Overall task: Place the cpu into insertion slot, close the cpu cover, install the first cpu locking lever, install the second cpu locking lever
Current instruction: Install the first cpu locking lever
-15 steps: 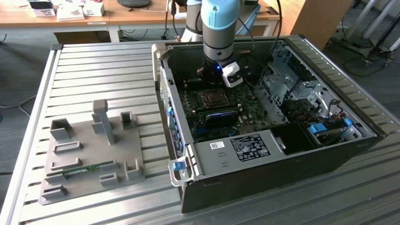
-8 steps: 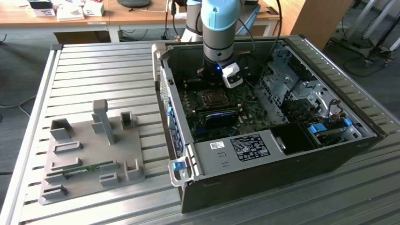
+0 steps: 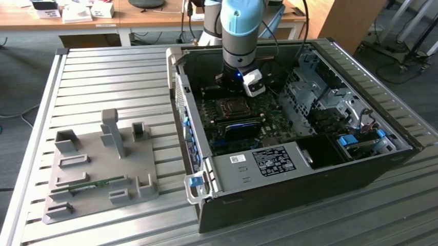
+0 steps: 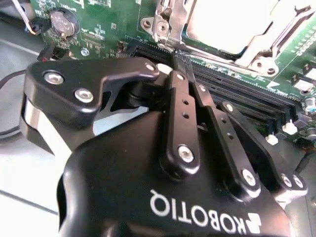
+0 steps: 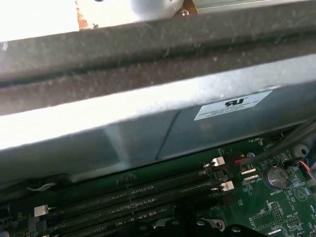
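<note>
In the exterior view my gripper (image 3: 239, 88) hangs inside the open computer case, just beyond the insertion slot (image 3: 233, 107) on the green board. The second wrist view shows the black fingers (image 4: 178, 94) drawn together to a point, shut with nothing visible between them, their tips right at the edge of the long black memory slots (image 4: 232, 89) beside the socket. The cpu (image 4: 227, 19), a silver-grey square, lies in the insertion slot. The silvery cpu cover (image 4: 256, 57) lies flat around it. A thin metal lever (image 4: 291, 27) runs along one side of the frame.
The case walls (image 3: 179, 92) hem the arm in, with the drive cage (image 3: 321, 92) at the exterior view's right. A grey fixture plate (image 3: 102, 169) sits on the slatted table at the exterior view's left. A coin battery (image 5: 276, 175) and memory slots (image 5: 138, 195) lie below the case wall.
</note>
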Tool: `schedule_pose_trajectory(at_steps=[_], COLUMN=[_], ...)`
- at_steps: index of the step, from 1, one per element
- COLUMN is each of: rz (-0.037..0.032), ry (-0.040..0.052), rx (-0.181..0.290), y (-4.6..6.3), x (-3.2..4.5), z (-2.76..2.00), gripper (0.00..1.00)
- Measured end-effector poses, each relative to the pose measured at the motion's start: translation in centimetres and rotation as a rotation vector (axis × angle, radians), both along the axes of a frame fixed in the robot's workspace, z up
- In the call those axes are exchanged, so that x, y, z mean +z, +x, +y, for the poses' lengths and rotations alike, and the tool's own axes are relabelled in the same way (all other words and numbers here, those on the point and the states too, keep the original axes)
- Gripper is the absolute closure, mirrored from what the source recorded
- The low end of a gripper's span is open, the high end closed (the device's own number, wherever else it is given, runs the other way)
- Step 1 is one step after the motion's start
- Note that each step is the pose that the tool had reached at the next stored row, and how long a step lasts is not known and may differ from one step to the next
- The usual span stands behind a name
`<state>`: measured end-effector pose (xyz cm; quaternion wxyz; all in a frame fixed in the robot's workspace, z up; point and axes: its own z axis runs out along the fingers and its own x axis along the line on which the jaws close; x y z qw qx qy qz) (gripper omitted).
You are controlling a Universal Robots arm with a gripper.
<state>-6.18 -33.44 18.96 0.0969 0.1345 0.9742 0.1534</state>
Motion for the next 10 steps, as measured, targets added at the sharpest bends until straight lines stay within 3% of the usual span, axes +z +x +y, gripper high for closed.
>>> schedule_pose_trajectory(at_steps=[10], rz=[0.0000], ry=[-0.0029], rx=[-0.001], y=[0.0], x=[1.28], z=[0.00], gripper=[0.89])
